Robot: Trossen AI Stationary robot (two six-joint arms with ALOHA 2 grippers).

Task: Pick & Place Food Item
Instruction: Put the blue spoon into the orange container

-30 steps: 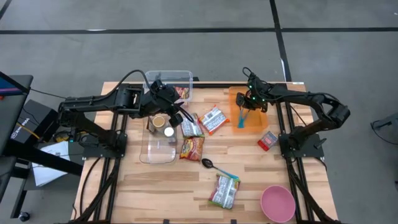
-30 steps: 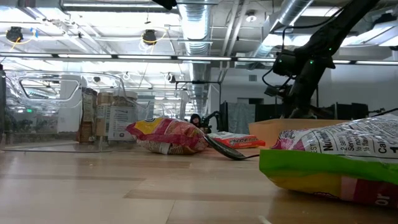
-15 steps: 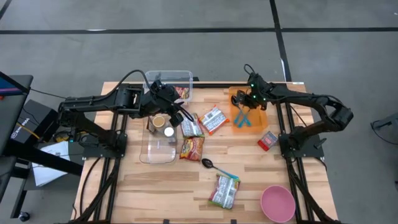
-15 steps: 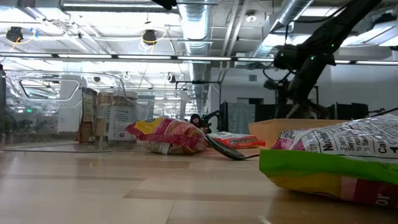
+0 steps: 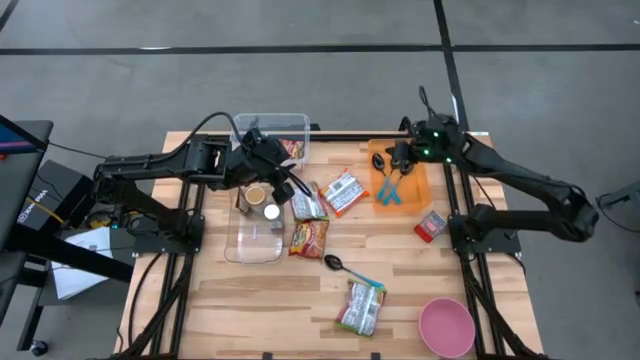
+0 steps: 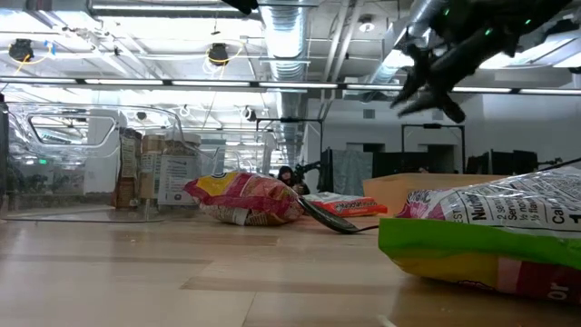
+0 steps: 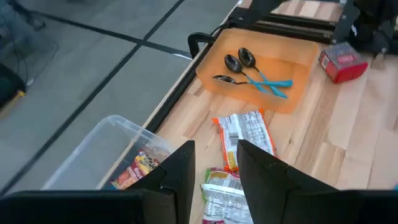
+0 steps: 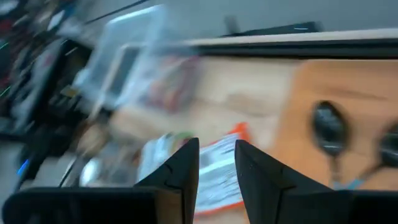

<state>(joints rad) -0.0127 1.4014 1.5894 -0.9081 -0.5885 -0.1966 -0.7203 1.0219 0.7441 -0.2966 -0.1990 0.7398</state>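
Unmoved, the left gripper (image 5: 290, 187) hovers empty, fingers parted, by the clear plastic bin (image 5: 285, 127) holding one snack packet. Several foil snack packets (image 5: 341, 190) await. Beyond, the right gripper (image 5: 401, 158), slightly parted, has lifted off the orange tray (image 5: 421, 190).

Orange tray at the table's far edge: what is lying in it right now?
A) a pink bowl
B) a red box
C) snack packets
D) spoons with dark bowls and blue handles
D: the orange tray holds only spoons with dark bowls and blue handles, seen in the left wrist and high views.
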